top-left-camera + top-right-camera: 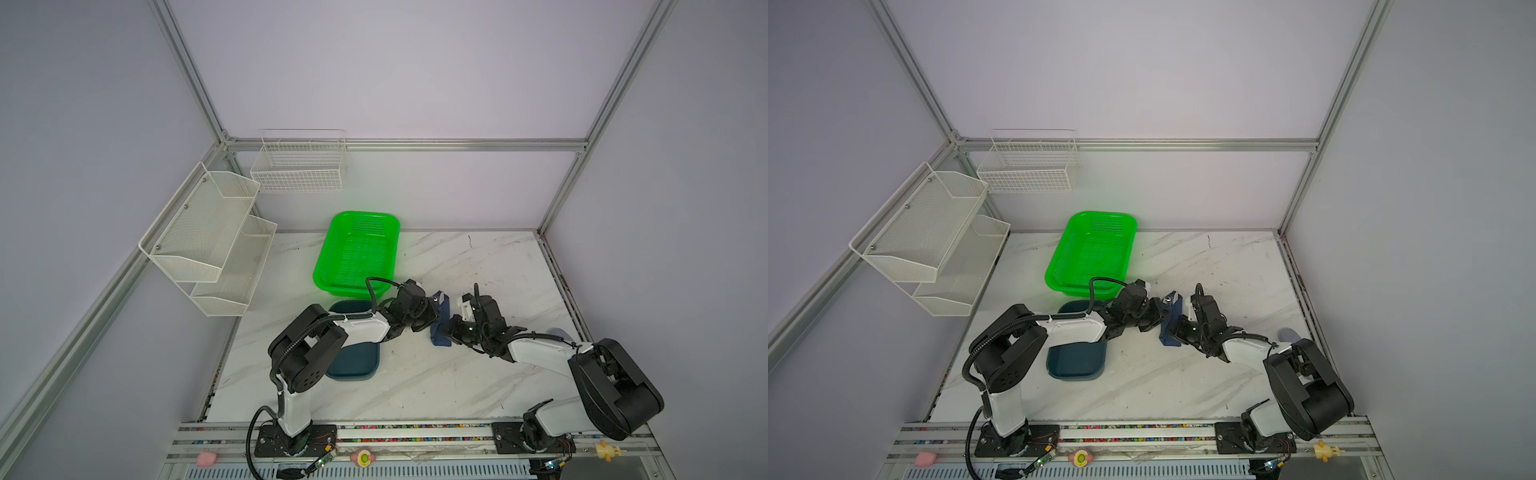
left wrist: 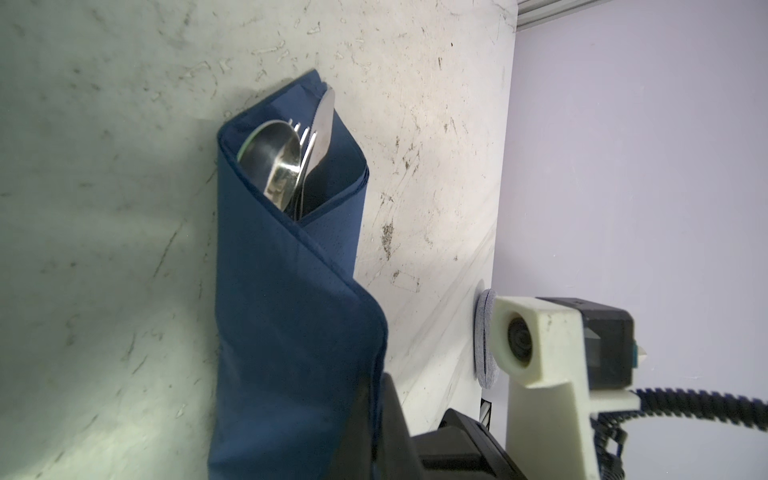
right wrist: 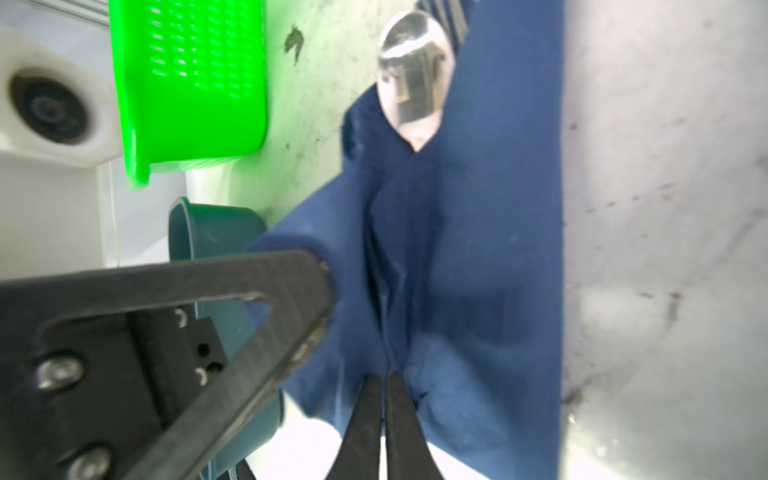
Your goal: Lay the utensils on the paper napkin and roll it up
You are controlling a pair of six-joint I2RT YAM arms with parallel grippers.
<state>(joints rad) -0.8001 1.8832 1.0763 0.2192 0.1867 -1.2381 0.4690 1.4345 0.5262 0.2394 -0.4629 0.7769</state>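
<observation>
Plenty of bare marble table is left toward the front and right edge, while the back-left is crowded by the perforated green plastic basket and the rigid teal tray, half hidden under the left arm. The napkin, soft navy paper, is found mid-table, rolled into a loose tube, with the shiny utensils poking out one open end: spoon, fork, knife. The left gripper is closed with paper against its fingers (pinched or not can't be told), and a fold is pinched by the closed right gripper.
</observation>
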